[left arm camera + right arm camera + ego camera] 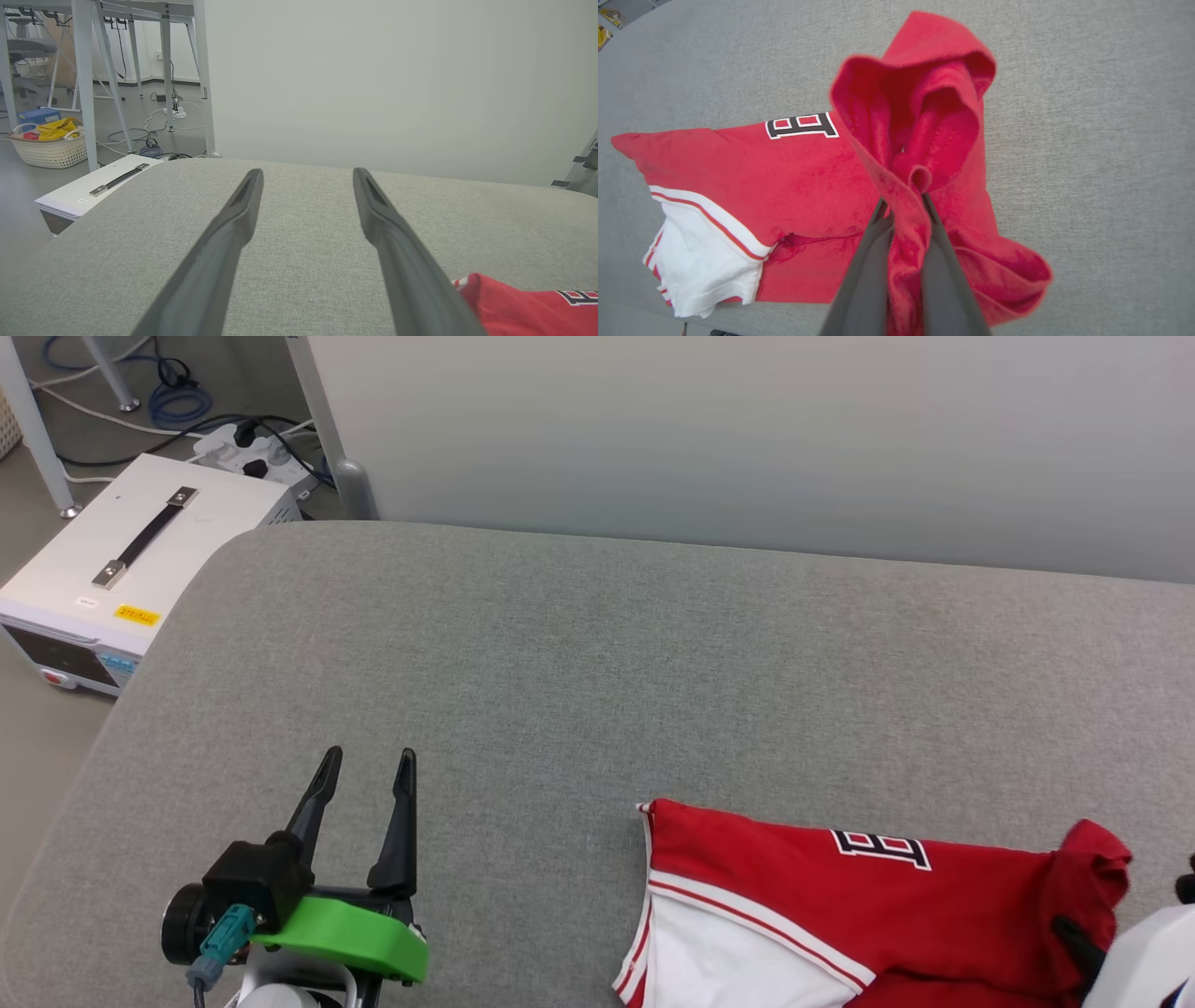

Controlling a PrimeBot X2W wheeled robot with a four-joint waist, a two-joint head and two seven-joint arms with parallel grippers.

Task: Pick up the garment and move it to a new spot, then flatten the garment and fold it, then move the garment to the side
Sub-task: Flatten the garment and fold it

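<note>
The garment [794, 887] lies on the near right part of the grey worktop [579, 644]. Most of it is flat, with a white sleeve [728, 952] at its near left corner and a black, white-edged letter B [882, 847] on the red cloth. Its right end is bunched and lifted off the surface. The right gripper [903, 200] has its fingers [859, 280] clenched on that lifted fold. Red cloth runs down between them and puffs open in a hood-like pocket beyond their tips. The rest of the garment trails left from the grip and rests on the worktop.

The left gripper [370, 753] is over the near left of the worktop, well apart from the garment. Its fingers [219, 252] are spread and released, with nothing between them, and point toward the far wall [747, 429]. On the floor past the worktop's far left corner stands a white box [121, 560] with a black handle. Farther off on the floor sits a pale basket [46, 151] holding yellow cloth.
</note>
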